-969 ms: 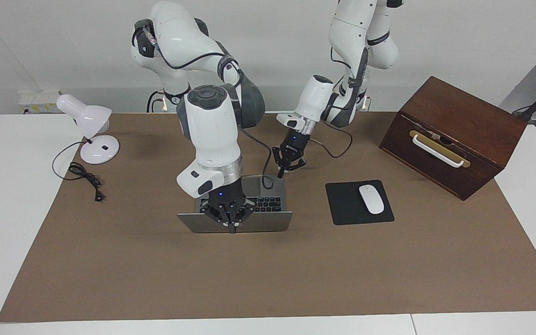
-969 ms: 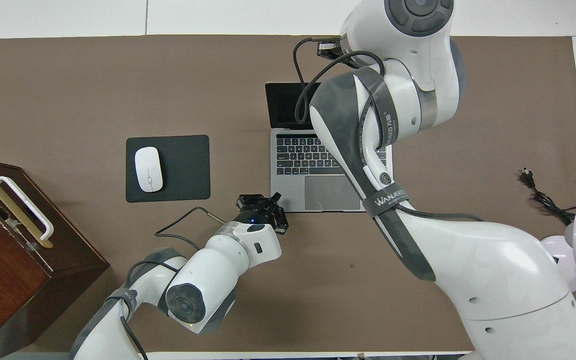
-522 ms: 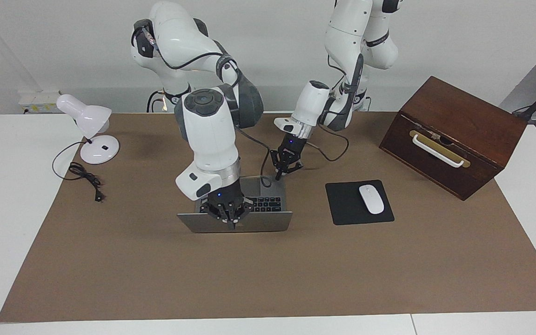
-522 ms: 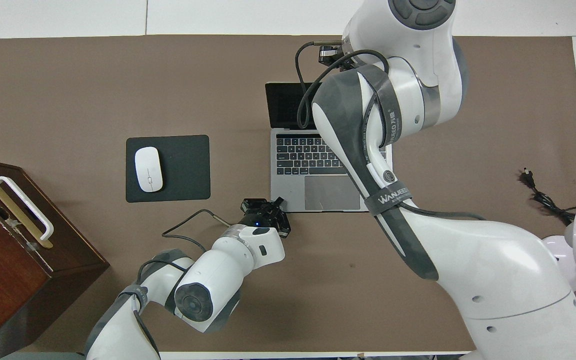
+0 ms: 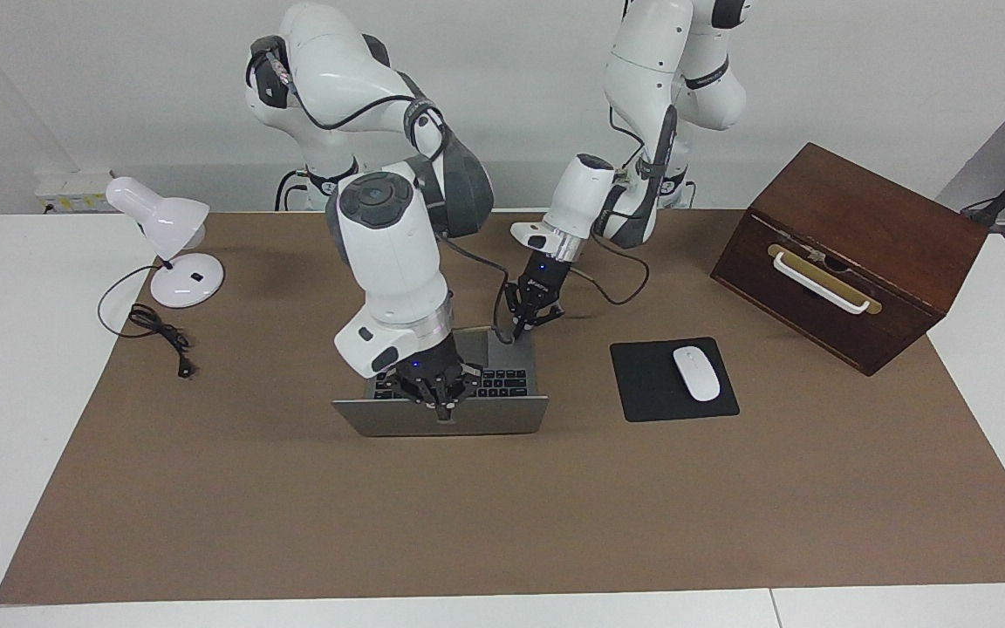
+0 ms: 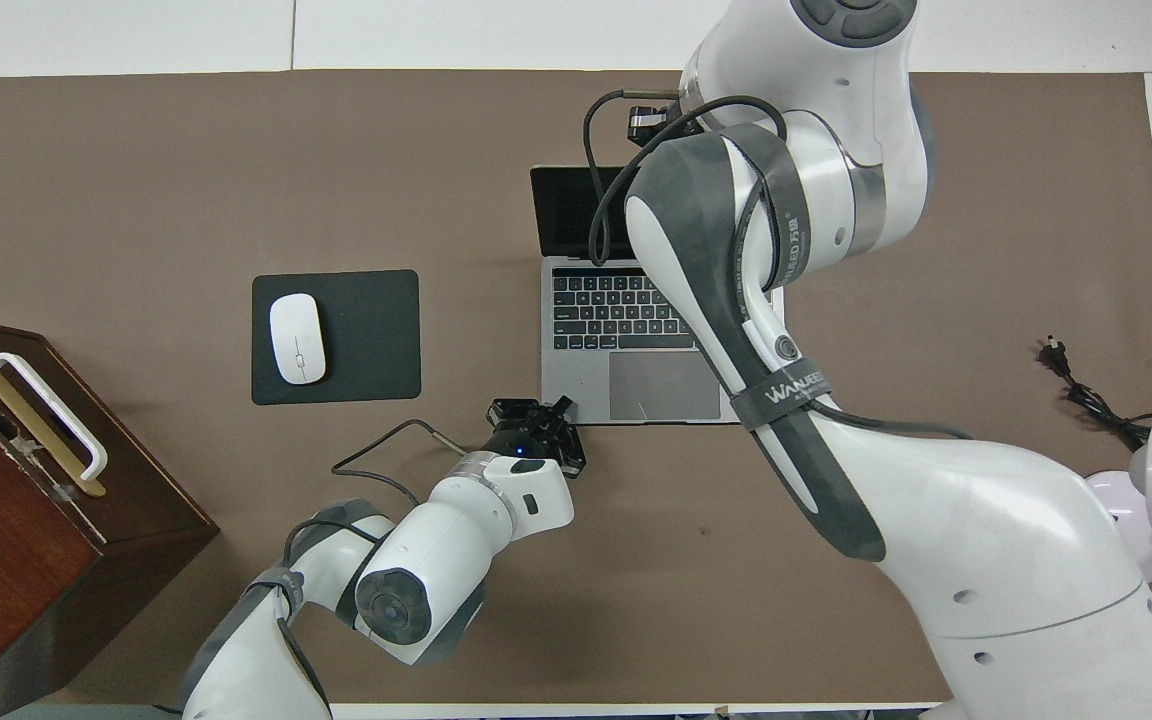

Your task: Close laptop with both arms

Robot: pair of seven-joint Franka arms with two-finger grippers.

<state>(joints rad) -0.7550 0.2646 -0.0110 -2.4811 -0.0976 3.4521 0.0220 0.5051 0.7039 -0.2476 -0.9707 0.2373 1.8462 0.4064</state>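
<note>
On the brown table mat, mid-table, the laptop stands open. The closed right gripper at the lid's top edge may slip; the closed left gripper pins the base's corner nearer the robots.

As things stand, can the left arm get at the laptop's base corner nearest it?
Probably yes. The left gripper, shut, hangs right over that corner of the laptop, nothing lying between them; the right gripper is over at the lid's top edge, out of its way.
</note>
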